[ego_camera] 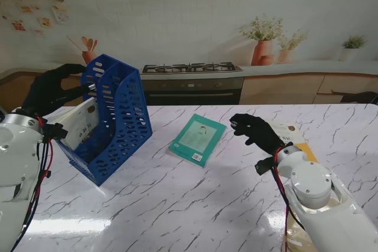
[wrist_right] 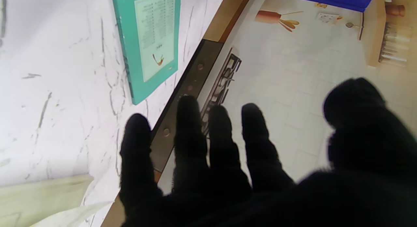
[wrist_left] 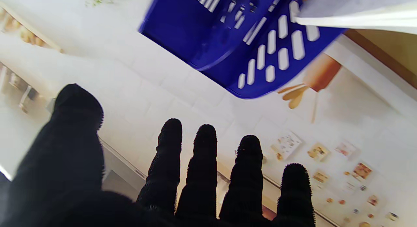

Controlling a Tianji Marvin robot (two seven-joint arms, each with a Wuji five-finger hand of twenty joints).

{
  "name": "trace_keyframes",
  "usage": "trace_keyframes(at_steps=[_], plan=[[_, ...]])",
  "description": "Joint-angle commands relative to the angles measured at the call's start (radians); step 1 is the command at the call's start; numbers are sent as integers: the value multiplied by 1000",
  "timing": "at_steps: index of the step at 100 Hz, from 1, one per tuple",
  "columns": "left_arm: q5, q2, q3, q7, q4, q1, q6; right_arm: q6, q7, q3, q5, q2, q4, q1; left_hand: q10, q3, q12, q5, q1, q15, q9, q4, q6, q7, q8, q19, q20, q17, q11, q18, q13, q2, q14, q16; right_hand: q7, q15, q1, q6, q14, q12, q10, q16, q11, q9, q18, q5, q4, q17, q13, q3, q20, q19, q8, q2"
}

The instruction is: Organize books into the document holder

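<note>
Currently the blue document holder sits tilted at the left of the marble table, leaning toward my left arm, its perforated side wall facing the centre of the table. A white book stands inside it on the left side, partly hidden by the wall; its edge also shows in the left wrist view beside the holder's slotted blue plastic.

A teal book lies flat on the table to the right of the holder, apart from it, with a pale label panel on its cover. The right wrist view shows the same cover lying on the marble.

My left hand is raised just beside the holder's upper left edge. In the stand view I cannot tell whether the fingers touch it; in the wrist view the four fingers and thumb are spread with nothing between them, so I log it as empty and splayed.

My right hand hovers over the table to the right of the teal book, near it but not touching. Its fingers are extended and apart, holding nothing.

A yellowish item lies under the right forearm; I cannot make out what it is.
</note>
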Motion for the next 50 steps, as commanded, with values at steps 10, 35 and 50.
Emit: trace_keyframes(at_steps=[10, 35, 50], plan=[[-30, -15, 77, 12, -19, -27, -69, -7, -4, 6, -6, -3, -15, -19, 11, -121, -13, -3, 58, -3, -15, 39, 0, -27, -16, -6, 23, 1, -22, 27, 7, 64, 13, 7, -10, -21, -1, -12, -13, -9, -29, -10, -7, -23, -9, -26, 64, -11, -18, -26, -11, -13, -13, 16], [-75, -24, 220, 55, 25, -92, -164, -12, -1, 29, -17, 0, -33, -43, 12, -138, -12, 1, 70, -5, -14, 42, -1, -31, -13, 13, 24, 9, -23, 29, 5, 81, 8, 5, -7, -25, 1, -25, -8, -11, -35, -11, -11, -17, -2, -22, 66, -17, -16, -33, -15, -23, -12, 12], [-99, -34, 323, 91, 92, -143, -241, -11, 5, 43, -18, 2, -42, -56, 18, -150, -10, 8, 79, -2, -6, 43, -3, -31, -10, 22, 20, 12, -21, 31, 12, 86, 9, 5, -6, -30, -2, -26, -4, -12, -35, -12, -17, -14, 0, -21, 67, -20, -16, -31, -17, -28, -12, 8]])
